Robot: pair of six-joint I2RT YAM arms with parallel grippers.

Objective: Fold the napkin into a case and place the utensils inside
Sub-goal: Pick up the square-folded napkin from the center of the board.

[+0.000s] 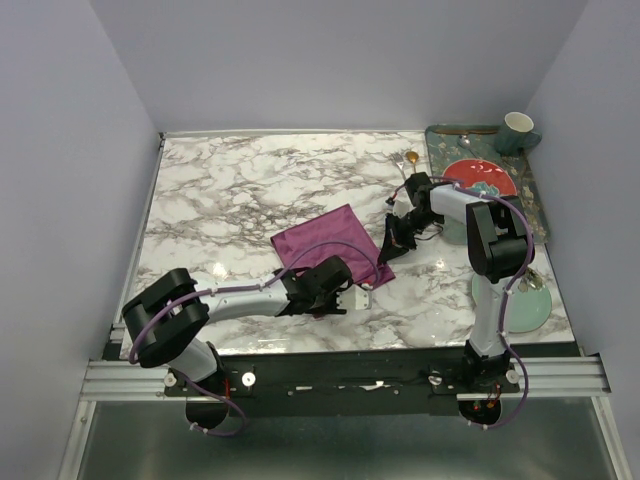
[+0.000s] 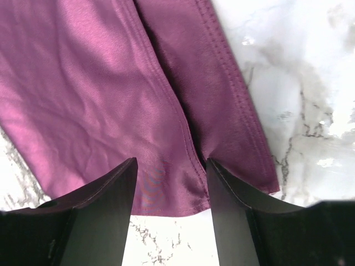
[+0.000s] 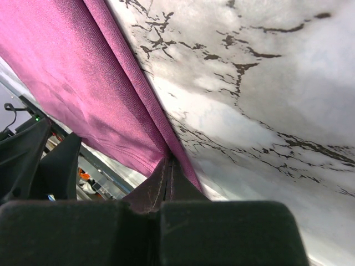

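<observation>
Top external: left gripper (image 1: 348, 293) released, jaws straddling the near edge of the napkin (image 1: 330, 243), mid-frame, partly folded. Beyond, right gripper (image 1: 394, 240) clenched on its right hem. Folding step; next likely needs a hem-aligned fold-over.

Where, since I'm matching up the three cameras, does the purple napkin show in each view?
Top external: napkin lies at the picture's centre.
Left wrist: napkin fills the upper left and middle, its stitched hem running down the right side.
Right wrist: napkin fills the upper left as a diagonal band that ends at bottom centre.
Shared landmark: the grey-veined marble tabletop beside it.
</observation>
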